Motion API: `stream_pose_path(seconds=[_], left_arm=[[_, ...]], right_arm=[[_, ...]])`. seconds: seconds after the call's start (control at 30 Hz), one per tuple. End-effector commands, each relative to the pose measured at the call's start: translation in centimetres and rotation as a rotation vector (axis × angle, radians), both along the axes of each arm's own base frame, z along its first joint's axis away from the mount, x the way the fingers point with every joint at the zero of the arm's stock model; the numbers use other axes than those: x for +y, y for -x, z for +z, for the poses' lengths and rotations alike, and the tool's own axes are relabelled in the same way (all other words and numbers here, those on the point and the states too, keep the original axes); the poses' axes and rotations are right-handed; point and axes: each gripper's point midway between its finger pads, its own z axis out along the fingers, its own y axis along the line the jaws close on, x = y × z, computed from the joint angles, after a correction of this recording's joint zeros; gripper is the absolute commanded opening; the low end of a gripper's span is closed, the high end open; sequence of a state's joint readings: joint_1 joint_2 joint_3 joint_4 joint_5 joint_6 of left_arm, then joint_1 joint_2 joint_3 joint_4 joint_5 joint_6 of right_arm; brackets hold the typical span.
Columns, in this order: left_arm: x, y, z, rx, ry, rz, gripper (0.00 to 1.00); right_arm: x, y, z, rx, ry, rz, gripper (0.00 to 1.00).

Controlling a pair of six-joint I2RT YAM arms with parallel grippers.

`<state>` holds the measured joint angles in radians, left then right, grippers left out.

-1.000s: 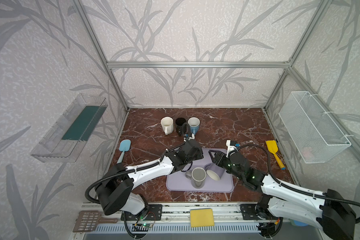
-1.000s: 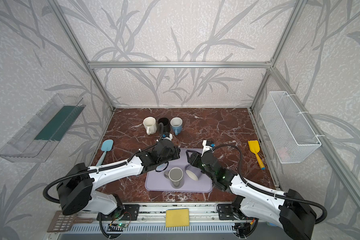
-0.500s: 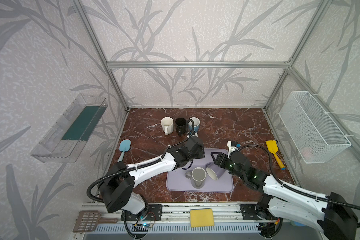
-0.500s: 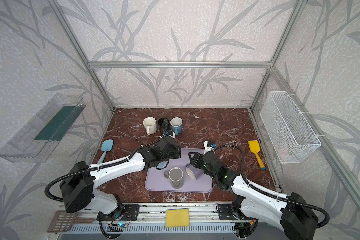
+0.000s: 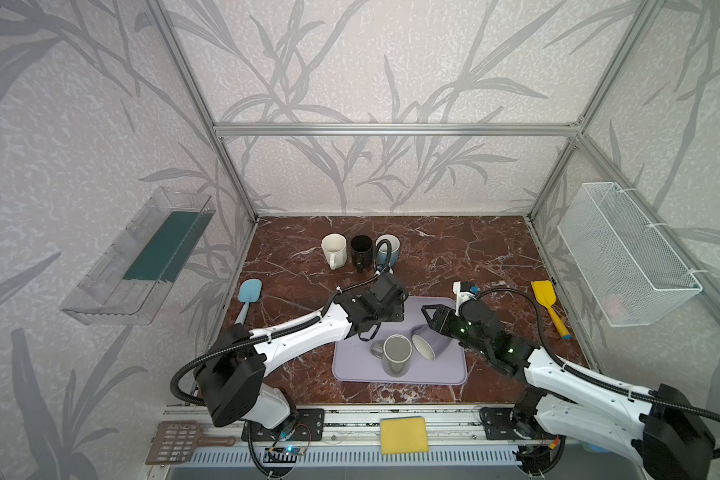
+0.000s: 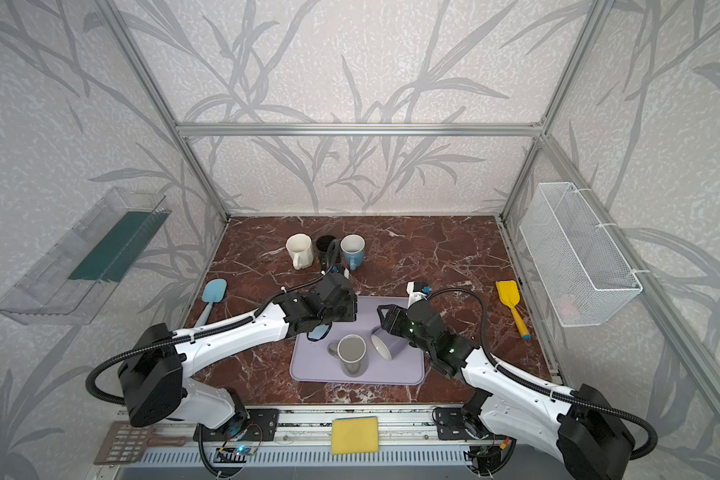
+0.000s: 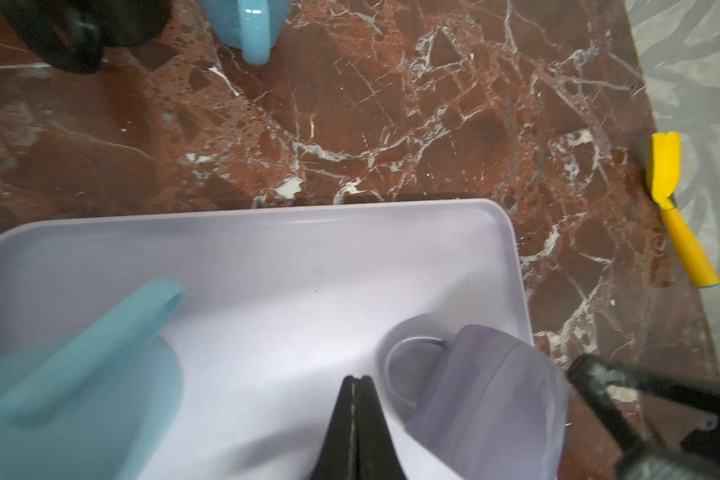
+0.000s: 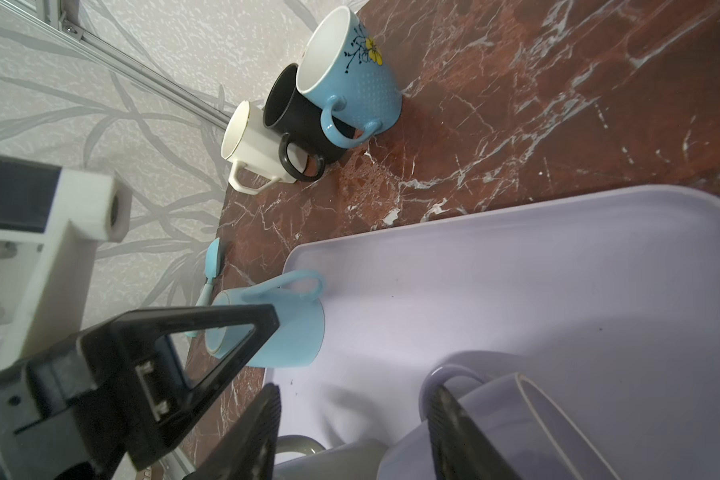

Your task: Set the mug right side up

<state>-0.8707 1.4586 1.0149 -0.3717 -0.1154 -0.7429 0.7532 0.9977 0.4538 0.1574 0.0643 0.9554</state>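
Little has shifted in the last second. The left gripper [image 7: 356, 386], pressed together and empty, has edged toward twelve o'clock above the matte lavender plastic tray [image 5: 350, 370]. The right gripper [image 8: 354, 395] stands half spread about the glossy lavender ceramic mug [image 5: 427, 349]; whether it pinches it, I cannot tell. The mug still leans at the tray's three o'clock, mouth toward seven, so it is not righted yet. A smooth grey cylindrical mug [image 5: 396, 353] stands upright just beside it.

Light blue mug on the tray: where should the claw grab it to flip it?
Probably across the body of the light blue mug, level from the left, clear of its handle. It stands base up on the tray, so the rim is unreachable, and a side grip lets the wrist roll it over. The left claw is shut.
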Motion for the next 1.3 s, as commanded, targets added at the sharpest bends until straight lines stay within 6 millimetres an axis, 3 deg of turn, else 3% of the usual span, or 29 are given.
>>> stream_pose_path(seconds=[0.0, 0.17, 0.3, 0.5, 0.77, 1.0, 1.13, 1.27], left_arm=[[3.4, 1.1, 1.8, -0.036, -0.128, -0.009, 0.08], [5.4, 2.4, 2.5, -0.029, -0.217, -0.057, 0.15], [5.5, 2.7, 3.0, -0.023, -0.249, -0.105, 0.17], [3.0, 1.6, 3.7, -0.02, -0.187, -0.196, 0.2], [-0.6, -1.0, 3.5, 0.02, -0.13, -0.322, 0.22], [-4.5, -0.9, 2.6, 0.123, -0.075, -0.455, 0.23], [-5.2, -0.1, 1.6, 0.155, -0.092, -0.491, 0.23], [-5.3, 0.8, 0.8, 0.181, -0.088, -0.508, 0.23]], right_arm=[[0.0, -0.3, 1.2, -0.021, 0.004, 0.03, 0.58], [0.0, -0.1, 1.0, -0.003, 0.046, 0.08, 0.58], [0.9, 1.4, 1.4, 0.017, 0.073, 0.205, 0.58], [1.5, 5.5, 0.7, 0.1, 0.093, 0.406, 0.58], [0.1, 8.6, -0.5, 0.125, 0.041, 0.431, 0.56], [-2.9, 9.2, -4.0, 0.234, 0.142, 0.315, 0.64], [-3.2, 9.1, -5.5, 0.282, 0.115, 0.266, 0.72], [-3.6, 8.4, -5.7, 0.292, 0.06, 0.208, 0.8]])
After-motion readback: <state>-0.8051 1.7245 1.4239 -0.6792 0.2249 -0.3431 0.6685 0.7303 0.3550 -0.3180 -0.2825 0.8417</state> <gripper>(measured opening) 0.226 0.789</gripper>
